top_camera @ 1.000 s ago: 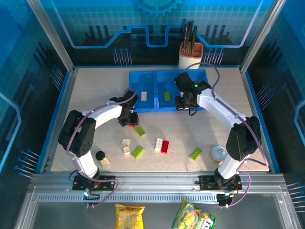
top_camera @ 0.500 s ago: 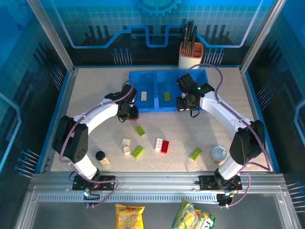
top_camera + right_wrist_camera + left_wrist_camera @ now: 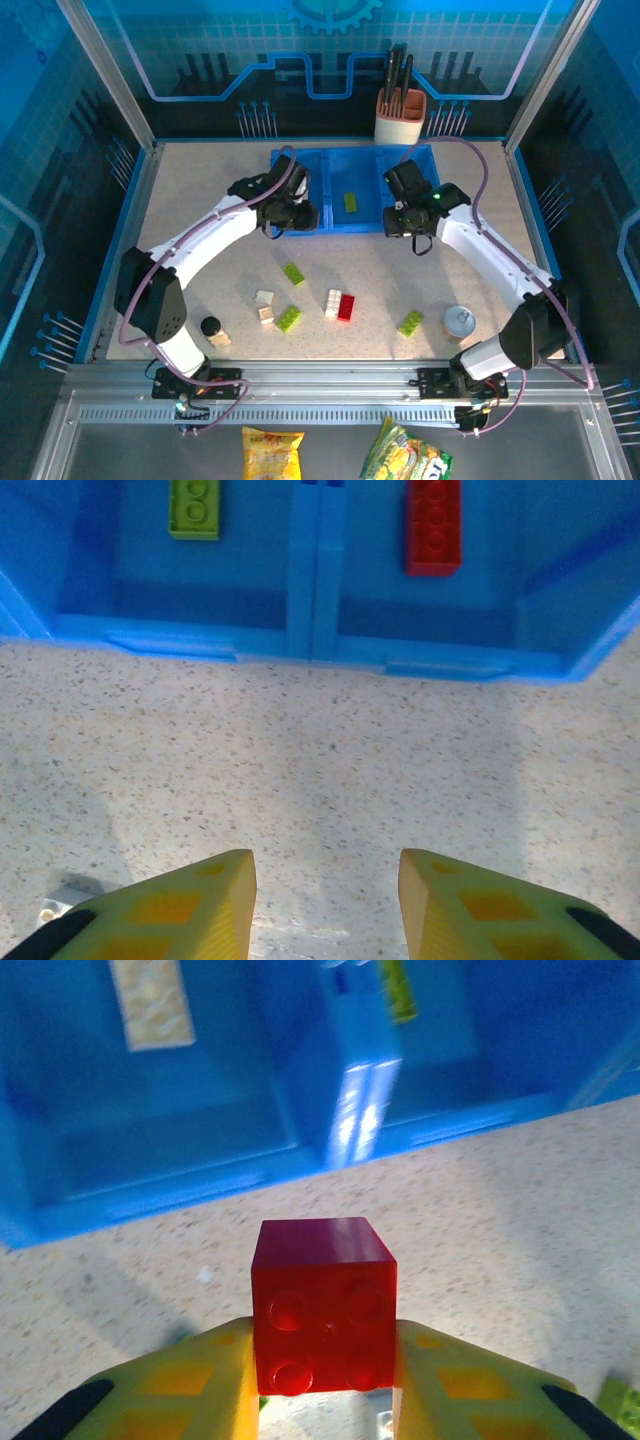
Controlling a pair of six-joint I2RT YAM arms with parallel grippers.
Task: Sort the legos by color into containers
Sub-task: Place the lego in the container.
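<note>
Left gripper [image 3: 322, 1335] is clamped on a red lego [image 3: 322, 1260], low centre of the left wrist view. It sits just short of the tray [image 3: 180, 1195] near wall, facing the compartment with a cream lego [image 3: 150, 1000].

Judgement: wrong bin. Shift right past the green lego [image 3: 195, 505], clear the wall, release low.

Right gripper [image 3: 327, 865]: fingers apart, empty.

Right wrist view shows a second red lego [image 3: 433, 525] in the right compartment; in the top view the right arm covers that spot.

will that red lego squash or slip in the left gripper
Probably neither. The red lego looks like rigid plastic, so it shouldn't deform. Its flat sides sit square in the left gripper, though the glossy surface might slide slightly.
</note>
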